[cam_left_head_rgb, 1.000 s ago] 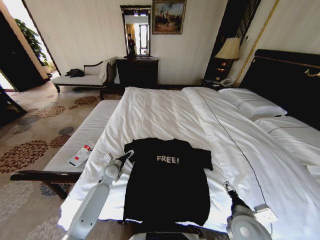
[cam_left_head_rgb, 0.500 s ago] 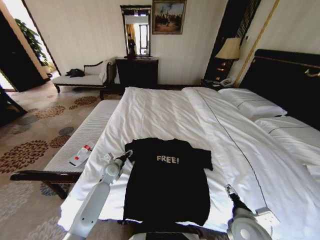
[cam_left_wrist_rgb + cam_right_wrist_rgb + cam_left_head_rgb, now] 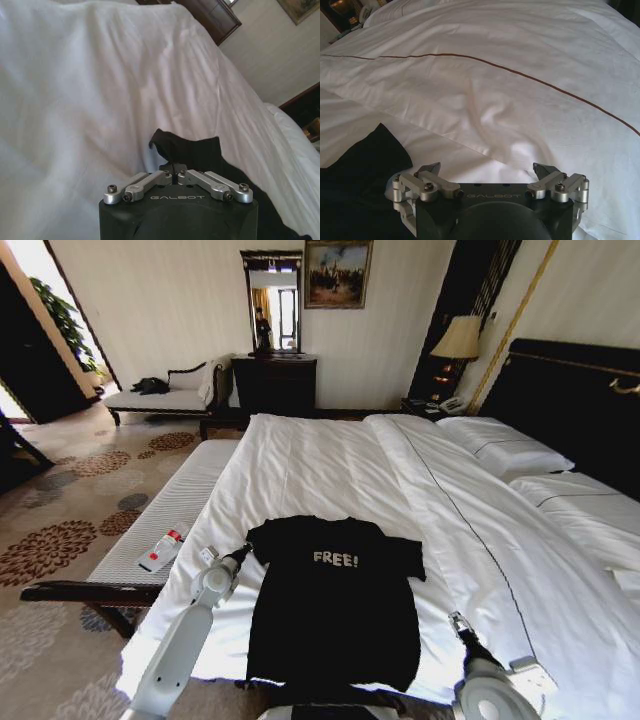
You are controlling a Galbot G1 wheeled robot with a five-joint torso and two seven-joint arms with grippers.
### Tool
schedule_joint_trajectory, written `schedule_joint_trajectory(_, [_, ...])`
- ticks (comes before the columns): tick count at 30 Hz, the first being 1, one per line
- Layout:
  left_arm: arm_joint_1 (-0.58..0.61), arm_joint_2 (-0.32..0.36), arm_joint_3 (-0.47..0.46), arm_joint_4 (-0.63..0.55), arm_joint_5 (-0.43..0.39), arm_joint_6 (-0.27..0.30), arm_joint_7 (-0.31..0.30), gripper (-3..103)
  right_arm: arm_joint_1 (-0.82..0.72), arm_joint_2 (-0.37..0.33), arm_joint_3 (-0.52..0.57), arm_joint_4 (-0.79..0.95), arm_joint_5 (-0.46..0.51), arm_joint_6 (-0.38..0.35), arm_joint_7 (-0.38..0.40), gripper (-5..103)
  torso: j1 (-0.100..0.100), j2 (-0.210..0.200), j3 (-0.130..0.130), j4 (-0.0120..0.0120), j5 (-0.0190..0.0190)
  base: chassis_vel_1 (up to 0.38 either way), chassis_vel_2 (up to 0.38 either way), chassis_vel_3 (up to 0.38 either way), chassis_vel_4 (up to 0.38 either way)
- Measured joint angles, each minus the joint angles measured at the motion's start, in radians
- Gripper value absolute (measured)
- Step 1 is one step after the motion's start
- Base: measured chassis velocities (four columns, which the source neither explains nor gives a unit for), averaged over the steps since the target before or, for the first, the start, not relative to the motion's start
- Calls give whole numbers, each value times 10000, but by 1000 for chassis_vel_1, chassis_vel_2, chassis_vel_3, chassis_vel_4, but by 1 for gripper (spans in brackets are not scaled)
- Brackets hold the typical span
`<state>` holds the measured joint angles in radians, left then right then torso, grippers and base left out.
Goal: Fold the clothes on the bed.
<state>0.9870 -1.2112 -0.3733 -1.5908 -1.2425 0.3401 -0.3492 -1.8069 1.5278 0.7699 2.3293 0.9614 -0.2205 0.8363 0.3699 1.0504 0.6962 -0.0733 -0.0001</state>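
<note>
The black T-shirt [image 3: 335, 605] lies flat at 6 o'clock on the white bed [image 3: 330, 465]; a dresser [image 3: 273, 383] and mirror [image 3: 272, 300] stand at 12. The left end effector [image 3: 243, 551] is pinched closed on its sleeve at 9 o'clock, and the right end effector [image 3: 487, 172] hovers spread wide over the duvet [image 3: 510, 100].

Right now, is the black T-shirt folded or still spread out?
Spread flat on the bed: the black T-shirt shows both sleeves out and "FREE!" visible; left gripper pinches one sleeve.

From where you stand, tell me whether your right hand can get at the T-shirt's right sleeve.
Probably yes. The right hand hangs open just beside the T-shirt, and only bare white duvet lies between it and the sleeve.
</note>
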Motion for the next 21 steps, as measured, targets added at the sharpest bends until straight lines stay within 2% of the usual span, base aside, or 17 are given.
schedule_joint_trajectory(9, [214, 479, -500, -210, -146, 101, 2, 0, 103, -11, -95, -85, -72, 7, -3, 100, -1, 1, 0, 1, 1, 0, 0, 0, 0])
schedule_joint_trajectory(21, [382, 520, -730, 63, -44, 69, -59, 0, 230, -17, -195, -262, -145, 118, -199, 100, 0, 1, 0, 0, 0, 0, 0, 0, 0])
